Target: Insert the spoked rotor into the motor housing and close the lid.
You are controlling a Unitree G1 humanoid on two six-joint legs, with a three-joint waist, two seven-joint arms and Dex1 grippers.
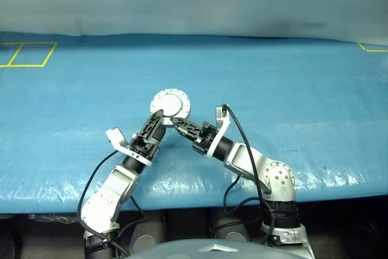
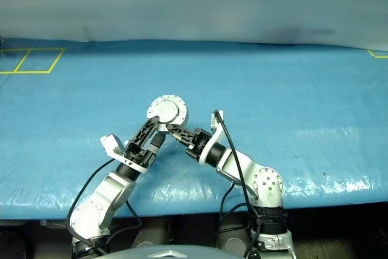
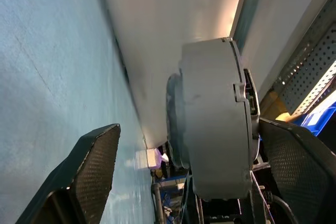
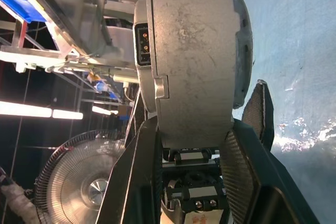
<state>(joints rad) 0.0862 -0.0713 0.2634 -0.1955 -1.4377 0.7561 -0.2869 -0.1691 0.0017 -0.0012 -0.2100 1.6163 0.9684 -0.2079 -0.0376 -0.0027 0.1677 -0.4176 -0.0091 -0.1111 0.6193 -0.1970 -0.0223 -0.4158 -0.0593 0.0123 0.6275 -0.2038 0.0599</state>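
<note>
The motor housing (image 1: 170, 104), a round grey metal drum, is held up flat above the blue table. Its lid (image 2: 165, 111), a smooth disc with a raised centre, lies shut against it and faces up. My right gripper (image 1: 176, 123) is shut on the motor housing from the lower right, one finger on each flat side (image 4: 191, 51). My left gripper (image 1: 159, 117) stands open around the housing (image 3: 212, 124) from the lower left, with a wide gap at one of its fingers (image 3: 94, 166). The spoked rotor is hidden.
A blue sheet (image 1: 291, 101) covers the table, and its front edge runs just behind my elbows. Yellow tape squares (image 1: 27, 54) mark the far left corner, and another yellow mark (image 1: 371, 48) sits at the far right. A pale wall rises behind the table.
</note>
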